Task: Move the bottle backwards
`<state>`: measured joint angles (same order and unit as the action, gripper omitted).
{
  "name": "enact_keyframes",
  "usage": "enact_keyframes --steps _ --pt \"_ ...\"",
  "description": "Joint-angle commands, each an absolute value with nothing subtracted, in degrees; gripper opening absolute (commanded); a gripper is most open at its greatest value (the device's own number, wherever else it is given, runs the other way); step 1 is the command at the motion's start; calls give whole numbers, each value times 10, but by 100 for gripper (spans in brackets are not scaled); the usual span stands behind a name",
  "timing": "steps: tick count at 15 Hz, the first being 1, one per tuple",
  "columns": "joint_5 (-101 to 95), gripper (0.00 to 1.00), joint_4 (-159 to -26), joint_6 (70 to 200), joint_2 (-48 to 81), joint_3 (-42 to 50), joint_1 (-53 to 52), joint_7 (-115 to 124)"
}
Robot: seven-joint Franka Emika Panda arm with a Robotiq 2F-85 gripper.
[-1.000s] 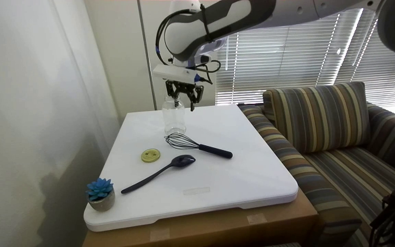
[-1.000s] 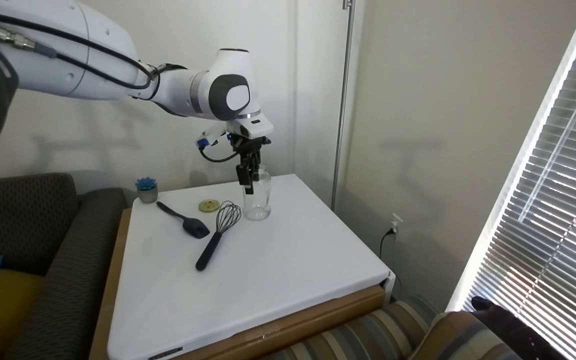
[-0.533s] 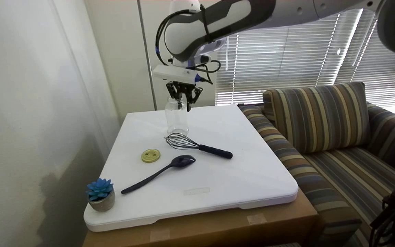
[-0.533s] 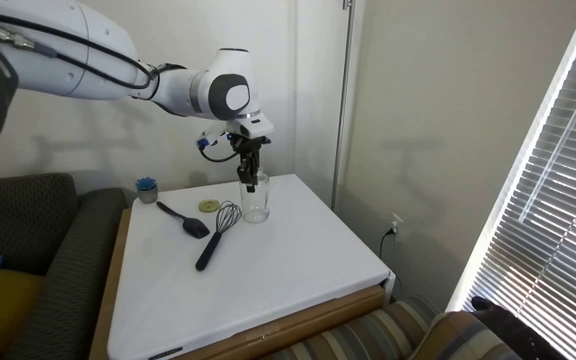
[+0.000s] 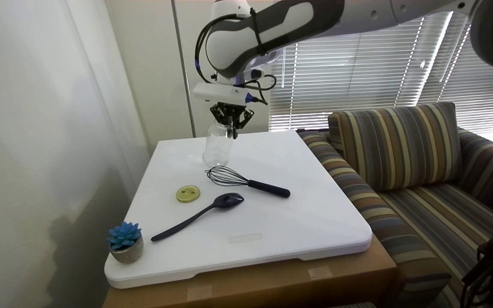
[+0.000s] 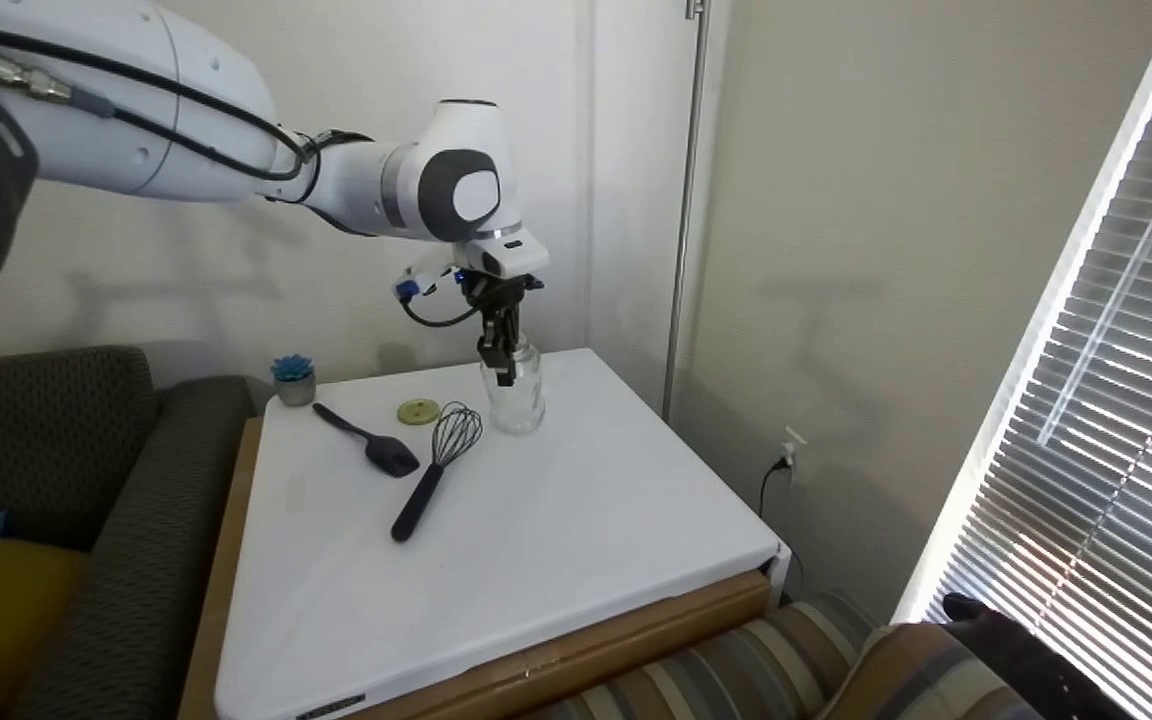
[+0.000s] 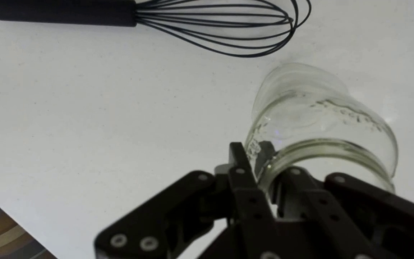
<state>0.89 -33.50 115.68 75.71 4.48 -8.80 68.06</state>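
Note:
The bottle (image 5: 217, 149), a clear glass jar with no lid on, leans in both exterior views, its mouth toward my gripper (image 5: 233, 133) and its base swung away. Whether the base touches the table cannot be told. In the wrist view the gripper (image 7: 251, 149) is shut on one side of the bottle's wall (image 7: 322, 118) at the rim. One of its fingers (image 7: 238, 154) is outside the glass; its mate shows through the glass, inside the mouth. An exterior view has the bottle (image 6: 518, 405) partly behind the gripper (image 6: 504, 372).
Just in front of the bottle lies a black whisk (image 5: 268, 188). A gold lid (image 5: 188, 193) and a dark spoon (image 5: 228, 200) rest farther along the white table (image 5: 306, 222). A potted blue succulent (image 5: 125, 241) sits at a corner. Walls and a striped armchair (image 5: 394, 145) border the table.
The jaws have closed on the bottle's rim. The bottle was upright; it first slid slightly toward the gripper's middle, then tilted, its base swinging away. The arm has barely shifted.

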Motion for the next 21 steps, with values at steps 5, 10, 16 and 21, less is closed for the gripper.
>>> enact_keyframes --steps 5,10,16,21 --pt "-41 4 -336 1068 728 67 -91 608" --pt "-65 4 -329 986 716 77 -90 560" --pt "-60 4 -332 962 720 73 -89 554" --pt "-56 4 -339 968 725 72 -87 567"
